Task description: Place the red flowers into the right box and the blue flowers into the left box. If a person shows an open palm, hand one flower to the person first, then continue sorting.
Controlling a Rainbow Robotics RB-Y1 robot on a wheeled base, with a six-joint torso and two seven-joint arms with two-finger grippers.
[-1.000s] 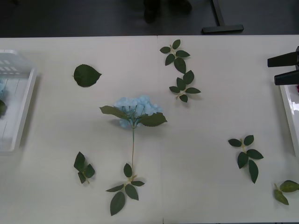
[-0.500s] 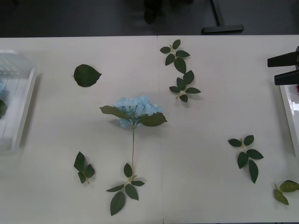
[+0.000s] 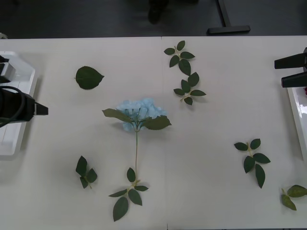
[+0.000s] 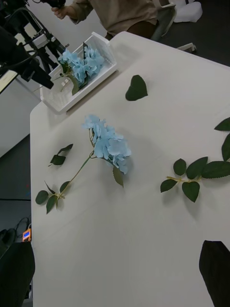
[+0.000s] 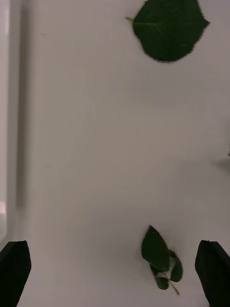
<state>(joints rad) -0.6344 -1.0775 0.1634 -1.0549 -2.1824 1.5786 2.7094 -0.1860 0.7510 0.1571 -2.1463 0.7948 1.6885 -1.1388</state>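
Table: the blue flower lies mid-frame, stem running toward the bottom edge, bare surface on both flanks. Loose leaf sprigs occupy upper centre, lower left and lower right. Left gripper, fingers apart, sits over the left box rim, frame left. Right gripper, fingers parted, is at the right edge.

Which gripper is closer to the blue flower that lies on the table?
Left. The left gripper is over the left box's edge, closer to the blue flower. The right gripper is by the table's far right edge, farther away.
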